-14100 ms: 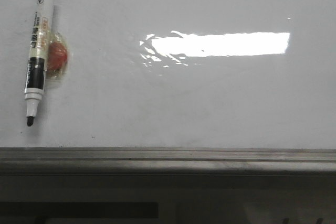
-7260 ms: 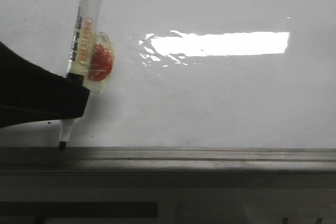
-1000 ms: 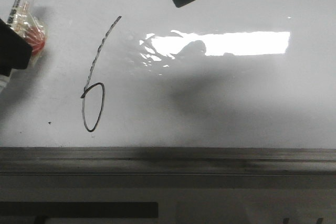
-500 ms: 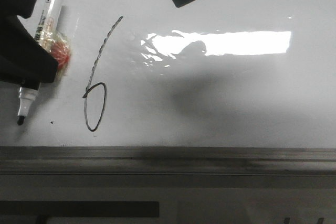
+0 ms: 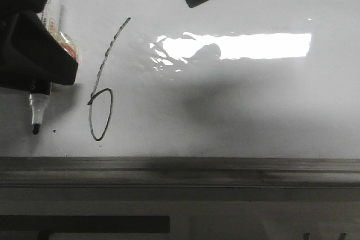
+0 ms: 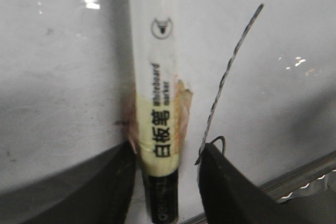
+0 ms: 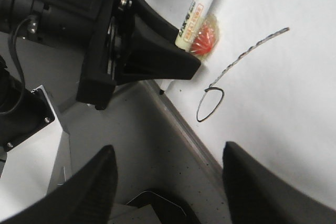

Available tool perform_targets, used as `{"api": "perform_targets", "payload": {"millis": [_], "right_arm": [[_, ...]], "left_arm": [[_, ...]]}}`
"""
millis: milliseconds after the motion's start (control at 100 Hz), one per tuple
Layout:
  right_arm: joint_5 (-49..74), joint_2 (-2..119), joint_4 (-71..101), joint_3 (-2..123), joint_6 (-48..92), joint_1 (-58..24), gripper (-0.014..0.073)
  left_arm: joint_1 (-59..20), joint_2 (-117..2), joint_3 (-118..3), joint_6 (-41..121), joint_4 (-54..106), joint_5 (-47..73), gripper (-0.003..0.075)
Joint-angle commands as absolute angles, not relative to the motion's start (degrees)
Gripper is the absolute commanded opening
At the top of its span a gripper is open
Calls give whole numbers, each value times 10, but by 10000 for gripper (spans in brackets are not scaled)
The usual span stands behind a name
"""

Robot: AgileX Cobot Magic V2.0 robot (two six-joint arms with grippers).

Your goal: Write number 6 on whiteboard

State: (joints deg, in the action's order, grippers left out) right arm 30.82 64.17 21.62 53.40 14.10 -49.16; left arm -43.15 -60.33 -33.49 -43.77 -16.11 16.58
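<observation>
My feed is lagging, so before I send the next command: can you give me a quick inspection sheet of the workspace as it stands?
Surface: whiteboard, glossy white, bright rectangular glare, grey rail along its near edge.
Job's things: number 6 drawn in thin black line, wavy slanted stem, closed oval loop; whiteboard marker uncapped, tip toward the rail, left of the 6.
Clutter: red blob in clear wrap stuck to the marker; small black speck near the tip.
Grippers: left hand around the marker barrel, contact unclear; right hand open, holding nothing.
Cables: black cable on the left arm.
Surroundings: grey floor beside the board.
</observation>
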Motion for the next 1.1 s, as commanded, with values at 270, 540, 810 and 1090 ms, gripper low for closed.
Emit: {"api": "perform_targets", "payload": {"millis": [270, 540, 810, 1090], "right_arm": [[271, 622, 213, 552, 146, -492, 299], [256, 564, 202, 549, 146, -492, -62], [145, 431, 184, 451, 146, -492, -62], [45, 230, 182, 269, 146, -492, -62]], "left_arm": [[-424, -522, -349, -443, -181, 192, 426], [-424, -335, -349, -437, -187, 223, 230], [-424, -128, -344, -383, -215, 223, -19], [-424, 22, -259, -303, -215, 247, -19]]}}
